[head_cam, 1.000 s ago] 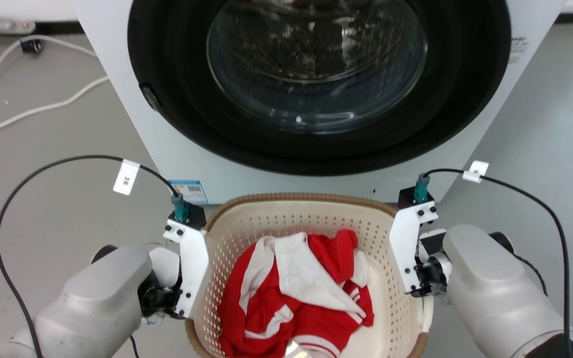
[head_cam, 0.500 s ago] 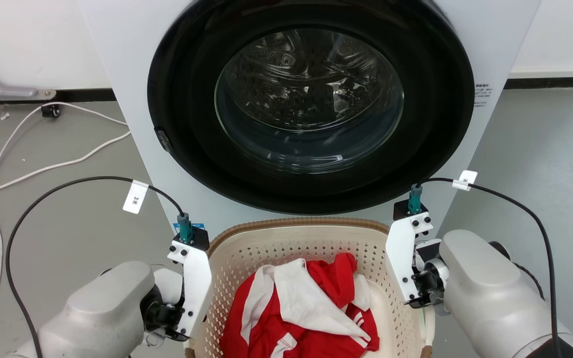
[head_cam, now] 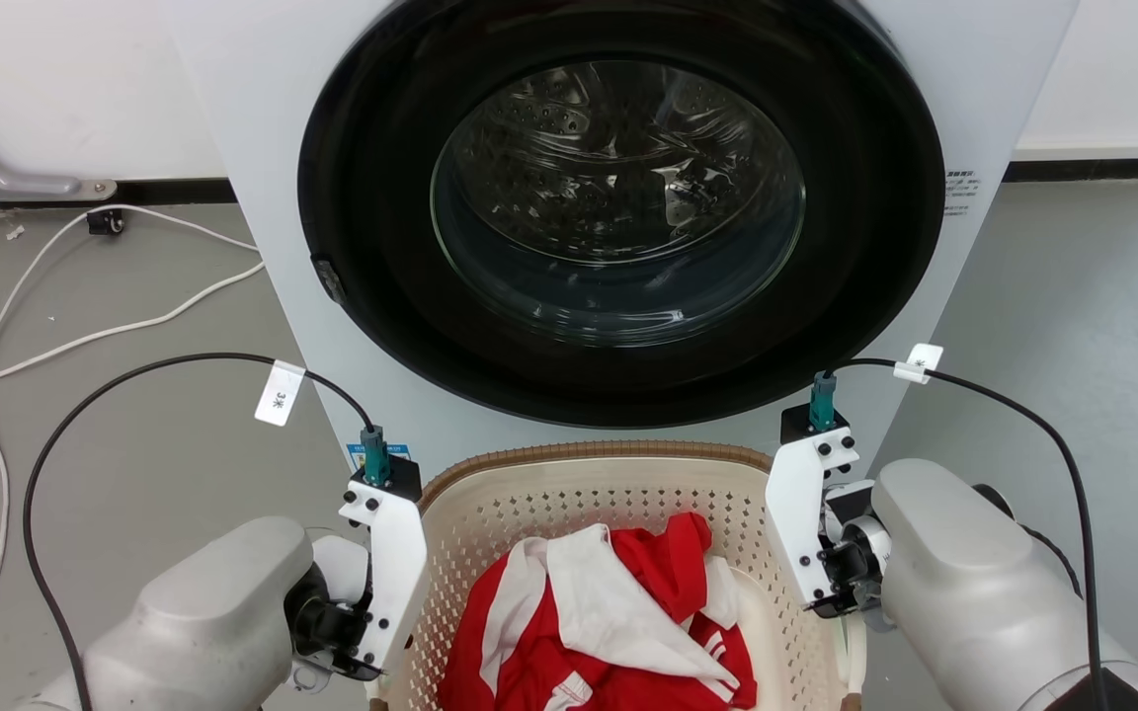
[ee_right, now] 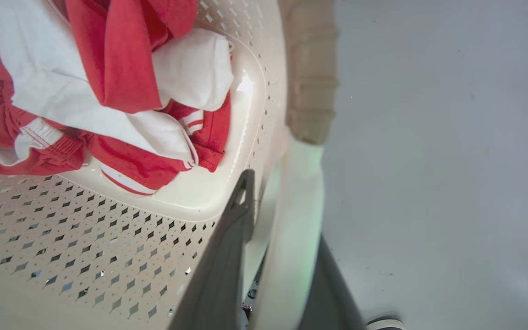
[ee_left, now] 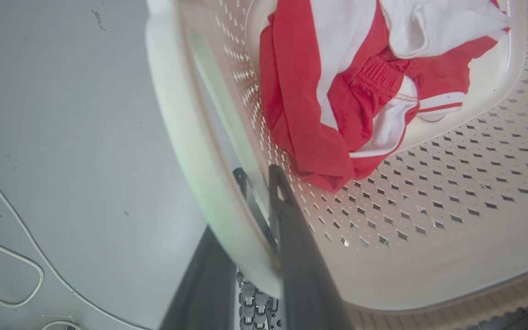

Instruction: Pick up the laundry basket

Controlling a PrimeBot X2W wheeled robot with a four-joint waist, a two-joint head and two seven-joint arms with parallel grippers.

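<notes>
head view has shifted slightly – the laundry basket [head_cam: 589, 476] sits between the arms, left gripper [ee_left: 257, 183] closed on its left edge, right gripper [ee_right: 282, 206] on its right.

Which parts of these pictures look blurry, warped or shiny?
Left wrist view: the laundry basket bows, its near handle blurred. Right wrist view: the other handle blurred, glare on the basket floor. Head view: sharp; washing machine door reflects light.

A white washing machine [head_cam: 263, 148] is standing with its dark round door [head_cam: 618, 197] facing forward. A white cable [head_cam: 164, 316] is trailing across the grey floor [head_cam: 1073, 296]. Red-and-white clothing [head_cam: 609, 612] is lying crumpled.
</notes>
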